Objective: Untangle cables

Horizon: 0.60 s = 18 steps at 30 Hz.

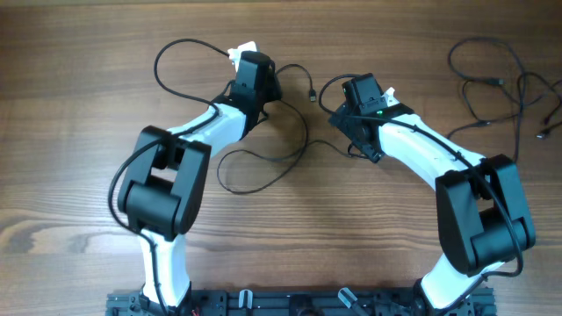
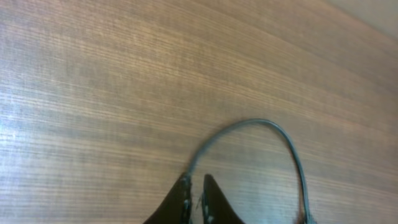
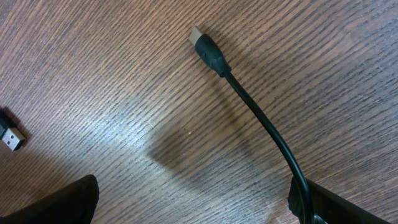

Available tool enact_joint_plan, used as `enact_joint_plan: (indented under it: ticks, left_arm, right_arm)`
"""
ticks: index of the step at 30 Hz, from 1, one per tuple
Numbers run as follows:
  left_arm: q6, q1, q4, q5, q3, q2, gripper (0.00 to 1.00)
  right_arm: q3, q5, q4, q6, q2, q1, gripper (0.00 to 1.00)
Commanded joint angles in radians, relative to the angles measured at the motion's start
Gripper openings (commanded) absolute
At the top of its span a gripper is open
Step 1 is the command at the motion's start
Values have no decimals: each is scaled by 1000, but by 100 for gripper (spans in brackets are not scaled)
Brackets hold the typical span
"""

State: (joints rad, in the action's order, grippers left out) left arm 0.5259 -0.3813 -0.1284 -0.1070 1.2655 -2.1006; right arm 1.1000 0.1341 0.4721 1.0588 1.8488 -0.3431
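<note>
Between the left gripper's (image 2: pixel 196 198) closed fingers a thin cable (image 2: pixel 249 122) is pinched, arching off to that gripper's right. It looks light, limp and slick, so a grip near a plug would likely hold best. Right of the left gripper, the right gripper (image 3: pixel 193 196) gapes open, a plug (image 3: pixel 208 50) lying just ahead of it.

We see the left gripper (image 2: pixel 196 193) only as tips cut by the bottom edge in its wrist view (overhead shows more of it); the cable (image 2: pixel 255 121) leaves over that edge too.
</note>
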Motion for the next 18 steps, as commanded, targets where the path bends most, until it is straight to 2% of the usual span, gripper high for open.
enact_joint_plan:
  ticks: [1, 6, 14, 16, 18]
  left_arm:
    - [3, 9, -89, -70, 7, -53, 4]
    - [3, 11, -144, -70, 7, -90, 4]
    - [4, 8, -145, -55, 7, -120, 4]
    - [4, 5, -144, 28, 7, -120, 4]
    - [4, 1, -131, 170, 7, -120, 4]
  right_arm:
    - [-2, -5, 0, 14, 9, 0, 100]
    - [-2, -5, -1, 15, 9, 0, 100]
    - [-2, -5, -13, 15, 9, 0, 100]
    - [-2, -5, -15, 15, 9, 0, 100]
    - [-2, -5, -15, 15, 9, 0, 100]
